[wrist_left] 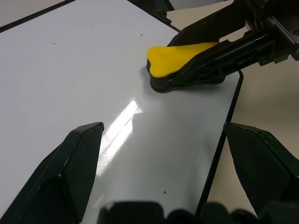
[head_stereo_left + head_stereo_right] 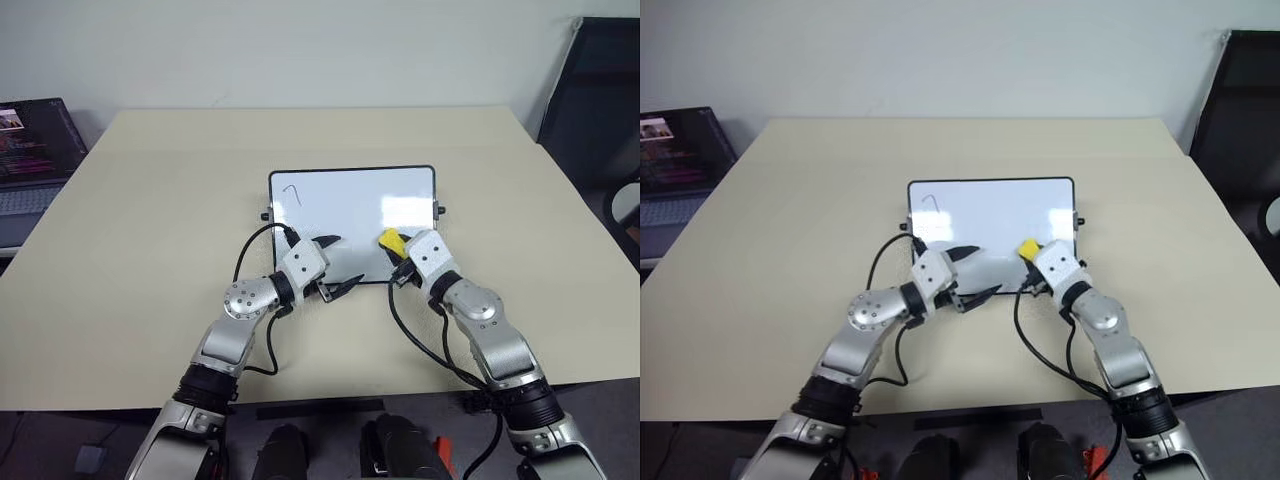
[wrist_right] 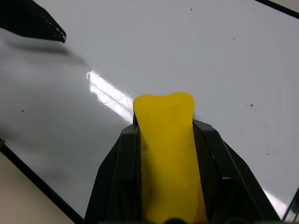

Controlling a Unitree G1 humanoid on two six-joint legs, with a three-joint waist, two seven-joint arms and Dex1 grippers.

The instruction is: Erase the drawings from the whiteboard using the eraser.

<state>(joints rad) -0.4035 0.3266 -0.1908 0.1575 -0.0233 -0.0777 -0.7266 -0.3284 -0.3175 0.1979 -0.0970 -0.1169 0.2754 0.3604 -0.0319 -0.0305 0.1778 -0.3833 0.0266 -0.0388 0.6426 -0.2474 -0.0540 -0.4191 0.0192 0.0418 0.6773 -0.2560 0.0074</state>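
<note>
The whiteboard (image 2: pixel 350 205) lies flat in the middle of the table. One thin hook-like drawing (image 2: pixel 292 190) sits near its far left corner; the board's other parts look blank apart from tiny specks. My right gripper (image 2: pixel 398 250) is shut on the yellow eraser (image 2: pixel 390 240), whose black base rests on the board near the near right edge. In the right wrist view the eraser (image 3: pixel 168 154) sits between both fingers. My left gripper (image 2: pixel 337 264) stands open over the board's near edge, left of the eraser (image 1: pixel 180 56), holding nothing.
The beige table (image 2: pixel 150 200) extends wide on all sides of the board. A laptop (image 2: pixel 30 150) with a lit screen sits off the table's left edge. A black chair (image 2: pixel 600 100) stands at the far right. Black cables hang from both wrists.
</note>
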